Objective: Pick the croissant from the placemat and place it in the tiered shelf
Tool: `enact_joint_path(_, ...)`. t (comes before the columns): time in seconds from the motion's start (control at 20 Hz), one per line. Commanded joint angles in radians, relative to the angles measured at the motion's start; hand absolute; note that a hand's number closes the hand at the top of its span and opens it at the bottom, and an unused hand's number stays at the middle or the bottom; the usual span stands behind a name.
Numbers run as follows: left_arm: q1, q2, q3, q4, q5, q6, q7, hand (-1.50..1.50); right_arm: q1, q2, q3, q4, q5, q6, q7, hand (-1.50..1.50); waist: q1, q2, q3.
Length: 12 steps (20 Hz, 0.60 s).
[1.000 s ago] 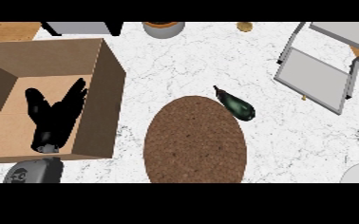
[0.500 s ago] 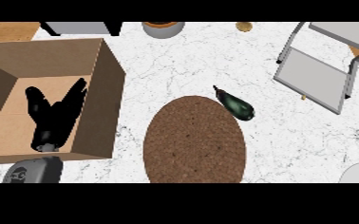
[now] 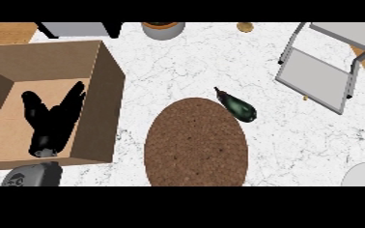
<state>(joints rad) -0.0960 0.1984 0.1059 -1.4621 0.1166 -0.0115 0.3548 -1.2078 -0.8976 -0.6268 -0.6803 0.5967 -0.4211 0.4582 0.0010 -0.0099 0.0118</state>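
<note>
Hanging over box point(image 3: 107, 96), left hand point(image 3: 50, 121); shelf point(image 3: 321, 72) cropped.

You see the grey metal tiered shelf point(image 3: 321, 75) cut off at the right edge. The pale round plate point(image 3: 356, 175) at lower right shows only partly. The small tan object point(image 3: 245, 27) at the top is too small to identify.

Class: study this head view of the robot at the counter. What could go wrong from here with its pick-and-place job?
1. No croissant shows on the placemat. The only food in view is an eggplant at the mat's upper right edge, so the wrong item might get picked.
2. The left hand lies inside the cardboard box. It could catch the box wall on its way out.
3. The tiered shelf sits at the far right, across the counter from that hand.
</note>
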Motion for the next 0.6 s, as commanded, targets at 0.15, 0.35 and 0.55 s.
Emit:
enact_joint_path(0.15, 0.082, -0.039, -0.006, 0.105, -0.016, -0.002, -0.067, 0.0, 0.121, -0.108, -0.116, -0.094, -0.1, 0.031, 0.007, -1.5, -0.029, 0.005, -0.012)
enact_joint_path(0.35, 0.068, -0.023, 0.01, 0.03, 0.0, 0.014, 0.018, 0.0, 0.263, -0.156, -0.209, -0.134, -0.192, 0.135, -0.006, -1.5, -0.034, 0.001, -0.011)
enact_joint_path(0.55, 0.102, -0.043, -0.012, 0.034, -0.014, 0.004, -0.022, 0.0, 0.312, -0.237, -0.26, -0.19, -0.258, 0.254, 0.018, -1.5, -0.03, 0.002, -0.012)
